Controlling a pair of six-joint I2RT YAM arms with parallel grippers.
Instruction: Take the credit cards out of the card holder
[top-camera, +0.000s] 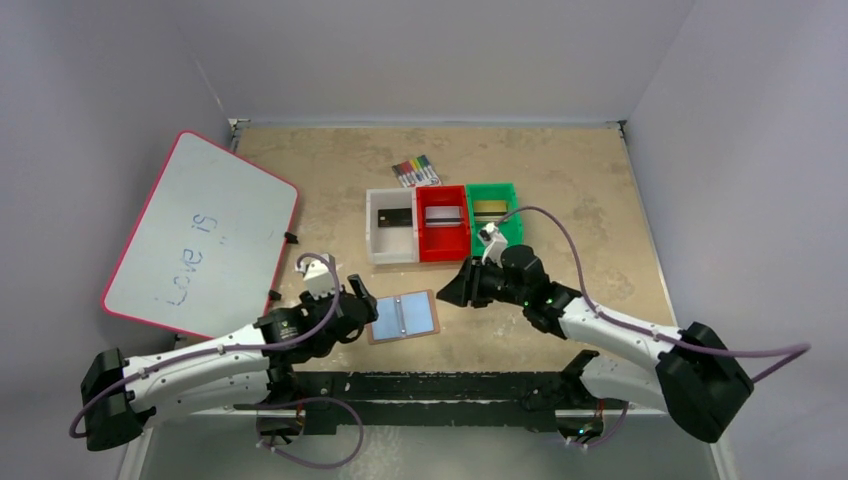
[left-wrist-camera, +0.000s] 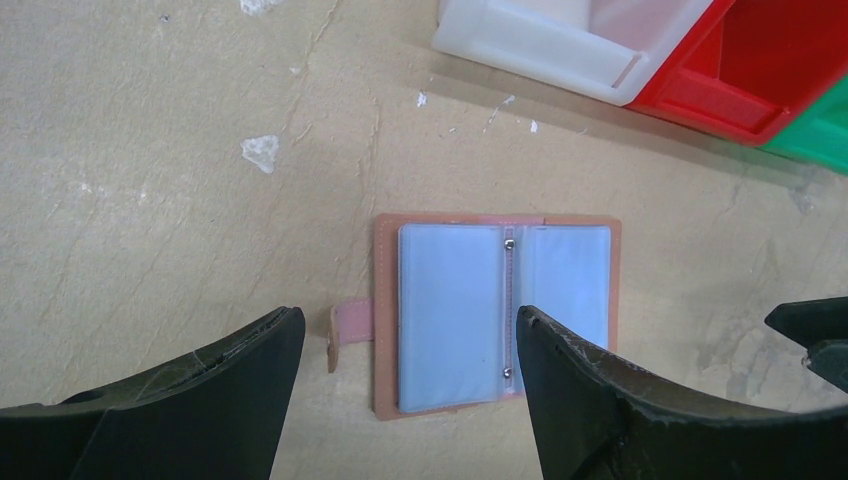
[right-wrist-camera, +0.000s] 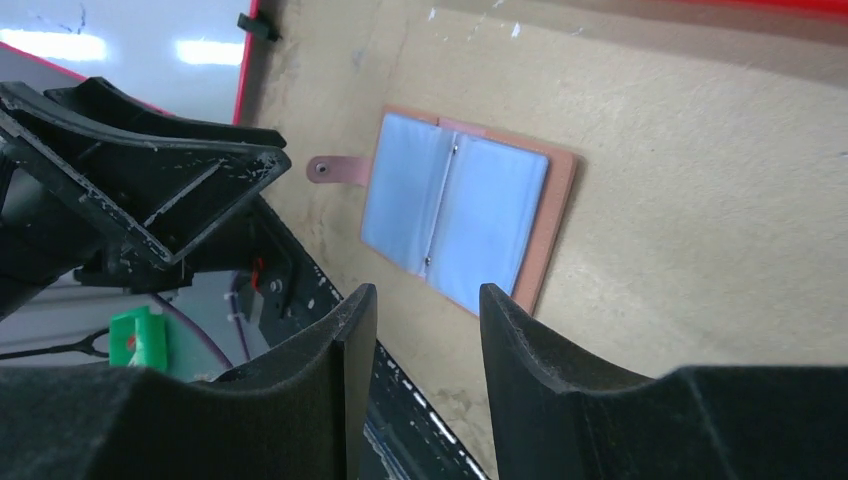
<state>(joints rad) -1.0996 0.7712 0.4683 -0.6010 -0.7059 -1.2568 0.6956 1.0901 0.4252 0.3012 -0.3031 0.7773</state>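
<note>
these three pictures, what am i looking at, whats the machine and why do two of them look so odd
It is one table seen by three cameras. The wide picture is taken from above: two robot arms are bolted at the near edge, each ending in a two-finger gripper. The other two pictures come from cameras on the wrists, so the black shapes at the bottom are each arm's own fingers.

On the table lies an open tan card holder, its clear pockets looking empty. Behind it stand a white bin, a red bin and a green bin, each with a card inside. A pack of markers lies further back and a whiteboard leans at the left.

The left gripper is wide open over the holder. The right gripper is partly open. Neither holds anything.
</note>
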